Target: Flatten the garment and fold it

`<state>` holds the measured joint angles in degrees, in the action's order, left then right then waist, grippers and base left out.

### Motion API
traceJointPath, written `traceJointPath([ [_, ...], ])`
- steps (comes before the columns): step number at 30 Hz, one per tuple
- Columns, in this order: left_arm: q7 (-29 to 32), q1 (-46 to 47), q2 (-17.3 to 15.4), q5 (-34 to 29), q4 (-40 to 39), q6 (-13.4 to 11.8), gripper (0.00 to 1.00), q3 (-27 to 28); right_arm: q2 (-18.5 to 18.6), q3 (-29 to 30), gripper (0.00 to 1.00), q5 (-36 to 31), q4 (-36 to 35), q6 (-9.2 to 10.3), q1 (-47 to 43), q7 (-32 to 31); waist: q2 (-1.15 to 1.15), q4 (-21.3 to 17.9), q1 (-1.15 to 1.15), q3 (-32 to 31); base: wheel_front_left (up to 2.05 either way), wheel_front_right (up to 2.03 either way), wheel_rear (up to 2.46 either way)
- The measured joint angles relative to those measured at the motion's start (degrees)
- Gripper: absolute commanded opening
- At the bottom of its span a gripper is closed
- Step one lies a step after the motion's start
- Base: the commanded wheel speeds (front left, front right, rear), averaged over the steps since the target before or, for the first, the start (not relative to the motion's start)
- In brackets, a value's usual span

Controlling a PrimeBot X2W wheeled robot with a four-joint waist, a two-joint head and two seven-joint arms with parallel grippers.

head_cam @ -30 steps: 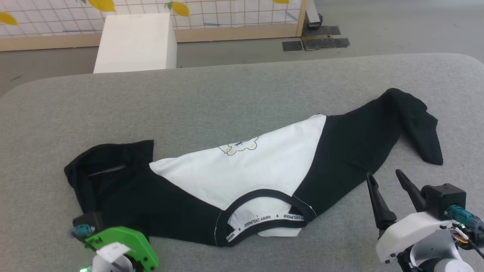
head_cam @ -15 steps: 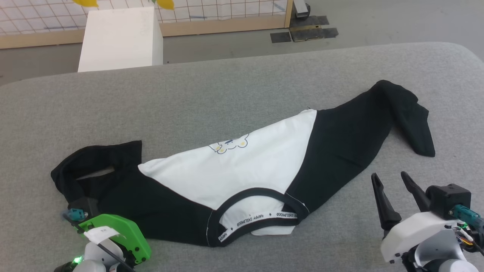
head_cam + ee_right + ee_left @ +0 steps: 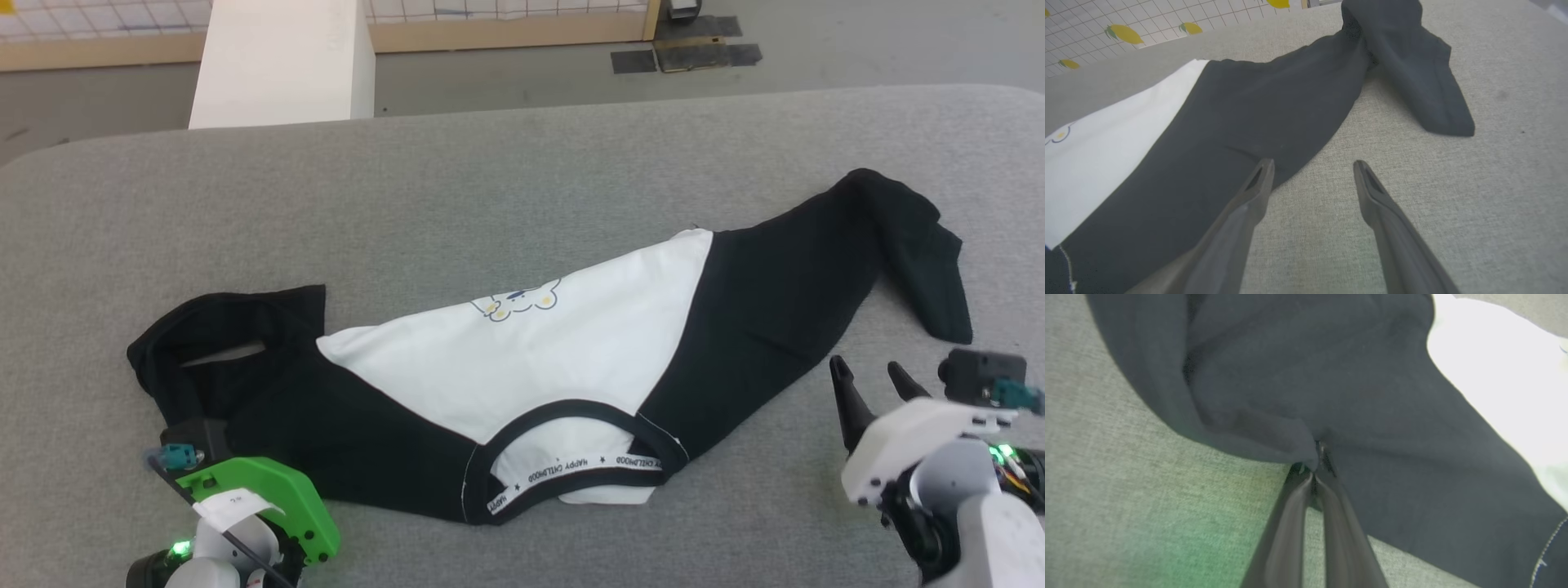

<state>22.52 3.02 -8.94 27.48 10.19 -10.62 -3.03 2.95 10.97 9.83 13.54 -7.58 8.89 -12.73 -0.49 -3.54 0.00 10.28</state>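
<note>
The garment [image 3: 531,359] lies crumpled across the grey table [image 3: 490,188], white body in the middle, lettered neck band [image 3: 571,469] toward me. One black sleeve [image 3: 229,359] bunches at the left, and the other [image 3: 898,237] stretches to the right with its cuff folded back. My left gripper [image 3: 1315,473] is shut on the near edge of the left black sleeve [image 3: 1298,375]; in the head view its green housing [image 3: 261,498] sits at that sleeve's near edge. My right gripper [image 3: 865,365] stands open and empty over bare table, just right of the right sleeve's near edge [image 3: 1257,118].
A white box [image 3: 282,65] stands beyond the table's far left edge. A wooden-framed grid fence [image 3: 506,33] and dark floor mats [image 3: 686,57] lie further back. Bare grey table stretches behind the garment and to the right of my right gripper [image 3: 1313,163].
My left gripper has shut on the edge of the left black sleeve. The head camera has shifted. The garment lies as before, and the right gripper stays open.
</note>
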Motion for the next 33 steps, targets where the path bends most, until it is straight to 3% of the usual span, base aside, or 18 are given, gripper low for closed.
traceJointPath([
  [8,-0.4,0.6,0.2,0.0,-0.8,0.2,0.00,-1.0,0.0,2.4,1.00,-3.4,12.6,0.00,9.8,-5.7,0.00,1.5,0.00,1.7,0.00,0.00,0.00],
  [16,-0.5,0.9,0.2,0.0,-1.8,0.5,0.00,-1.4,0.6,2.3,1.00,-6.8,18.0,0.03,15.8,-13.8,0.00,2.6,0.00,3.3,0.00,0.00,0.00],
  [17,-0.5,1.0,0.2,0.0,-1.9,0.5,0.00,-1.5,0.8,1.9,0.49,-6.8,18.0,0.03,16.1,-15.3,0.00,2.7,0.00,3.4,0.00,0.00,0.00],
  [18,-0.5,1.0,0.2,0.1,-1.9,0.5,0.00,-1.5,0.8,1.5,0.21,-6.8,17.9,0.02,16.1,-16.6,0.00,2.7,0.00,3.4,0.00,0.00,0.00],
  [20,-0.5,1.0,0.2,0.1,-1.9,0.5,0.00,-1.5,1.1,0.6,0.00,-6.6,17.2,0.03,16.2,-18.7,0.00,2.7,0.00,3.3,0.00,0.00,0.00],
  [23,-0.5,1.0,0.2,0.2,-1.8,0.5,0.00,-1.6,0.9,-0.6,0.00,-5.5,15.6,0.02,15.3,-21.1,0.00,2.6,0.00,3.0,0.00,0.00,0.00],
  [29,-1.7,0.9,0.2,0.2,-1.9,0.6,0.00,-1.7,0.2,-1.4,0.00,-3.1,10.3,0.01,10.6,-19.4,0.00,1.9,0.00,1.6,0.00,0.00,0.00],
  [33,-3.2,0.0,0.6,2.2,-4.1,2.6,0.00,-1.4,0.0,-1.5,0.00,-2.1,4.0,0.01,6.1,-18.8,0.00,1.6,0.00,-0.1,0.00,0.00,0.00],
])
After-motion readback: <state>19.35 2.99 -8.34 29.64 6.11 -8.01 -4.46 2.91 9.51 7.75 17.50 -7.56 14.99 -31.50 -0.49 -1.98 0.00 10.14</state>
